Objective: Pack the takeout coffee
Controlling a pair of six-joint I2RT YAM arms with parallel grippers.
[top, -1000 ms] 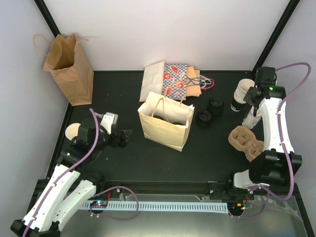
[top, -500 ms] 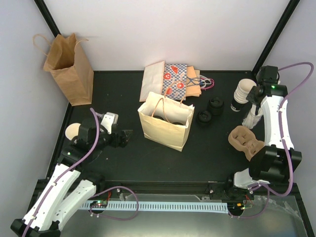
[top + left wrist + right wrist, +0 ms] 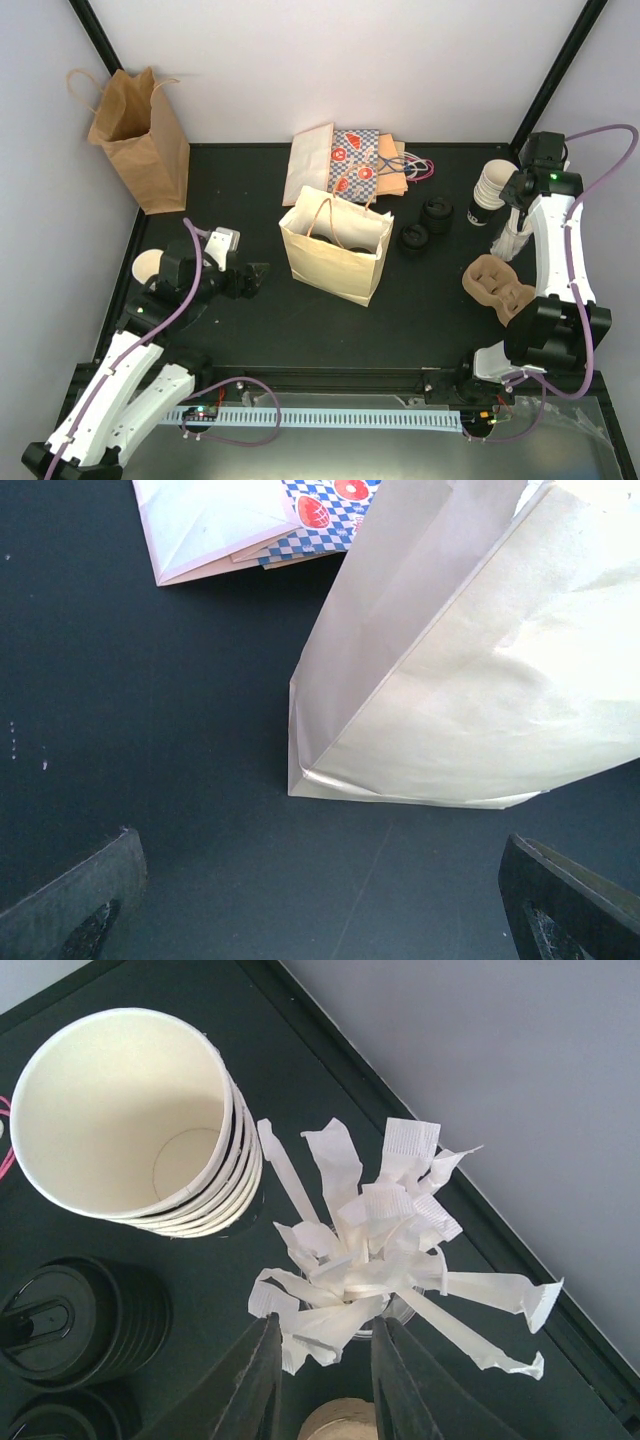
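Overhead over table, wrist views close (cream bag shared)

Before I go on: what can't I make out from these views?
- Cream bag contents: top view, interior dark, handles across it; left wrist view cuts off its mouth.
- Right gripper grip on the white sticks: right wrist view, wrappers crowd the gap; top view, right arm covers it.
- Pale round thing beside the left arm: top view, arm covers half.
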